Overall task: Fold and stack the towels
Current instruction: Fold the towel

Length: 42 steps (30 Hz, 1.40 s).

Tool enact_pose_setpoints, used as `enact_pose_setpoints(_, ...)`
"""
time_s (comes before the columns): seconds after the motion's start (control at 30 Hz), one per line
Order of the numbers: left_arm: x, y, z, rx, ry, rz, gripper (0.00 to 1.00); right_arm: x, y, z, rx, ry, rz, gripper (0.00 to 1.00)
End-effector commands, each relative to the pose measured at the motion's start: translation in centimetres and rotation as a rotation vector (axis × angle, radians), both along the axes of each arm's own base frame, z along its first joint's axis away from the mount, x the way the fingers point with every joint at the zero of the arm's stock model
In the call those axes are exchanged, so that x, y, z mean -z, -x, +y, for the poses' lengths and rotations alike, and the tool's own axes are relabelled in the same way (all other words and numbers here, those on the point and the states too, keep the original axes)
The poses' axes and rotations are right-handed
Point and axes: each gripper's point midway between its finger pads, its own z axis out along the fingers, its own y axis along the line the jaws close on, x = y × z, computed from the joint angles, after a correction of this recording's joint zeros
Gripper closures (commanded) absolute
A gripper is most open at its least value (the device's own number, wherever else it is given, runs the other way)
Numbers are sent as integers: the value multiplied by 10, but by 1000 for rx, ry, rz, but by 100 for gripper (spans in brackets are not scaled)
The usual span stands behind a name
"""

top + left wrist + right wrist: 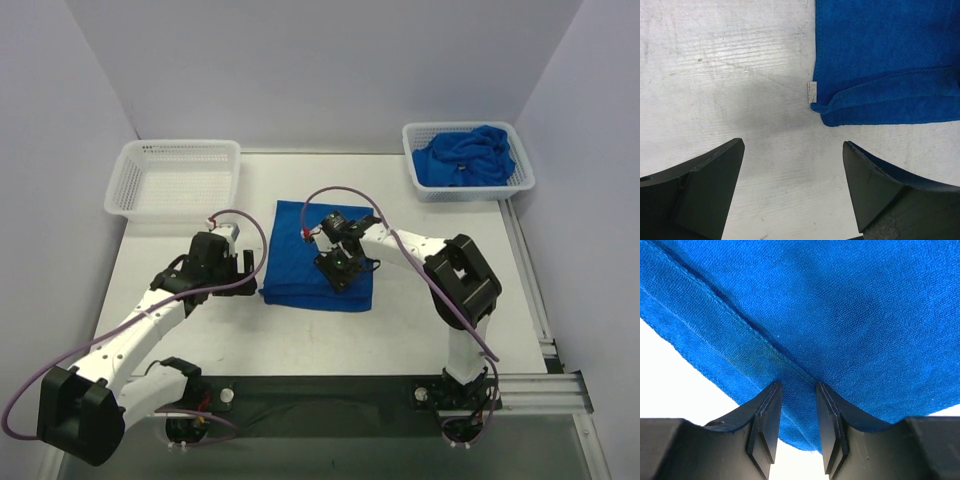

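White scuffed tabletop (300,340), pale walls (300,60), folded blue towel (315,255) centred

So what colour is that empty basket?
White; the basket shows best in the top external view.

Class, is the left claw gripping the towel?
No, the left claw stands wide open over bare table, the towel lying beyond it.

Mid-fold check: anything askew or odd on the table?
Minor only: the folded towel on the table is not squared. The left wrist view shows its layers offset at one corner, upper hem short of the lower edge, with that edge curled. Nothing spilled or torn.
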Motion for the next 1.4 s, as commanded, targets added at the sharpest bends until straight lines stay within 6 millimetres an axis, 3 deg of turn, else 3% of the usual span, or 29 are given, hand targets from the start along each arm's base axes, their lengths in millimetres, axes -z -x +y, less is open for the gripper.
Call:
enact_pose_setpoints(0.0,-8,-10,1,0,-4,-58,9,-19,-6,-2,-42,56,-74,65)
enact_pose_setpoints(0.4,-6,-12,1,1,-10,-55,9,-17,-15,2,-85,99,-96,66)
enact_pose_setpoints(0.77,-5,-13,1,3,-15,-50,9,2,-2,3,-128,100,-15,73)
enact_pose_setpoints(0.87,-6,-13,1,1,-14,-53,9,5,-1,0,-134,113,-15,80)
enact_pose_setpoints(1.07,-7,-13,2,-1,-16,-56,9,-4,-3,-4,-127,118,-42,97)
enact_pose_setpoints(1.37,-7,-13,1,2,-13,-54,9,-25,4,-9,-122,106,-82,91)
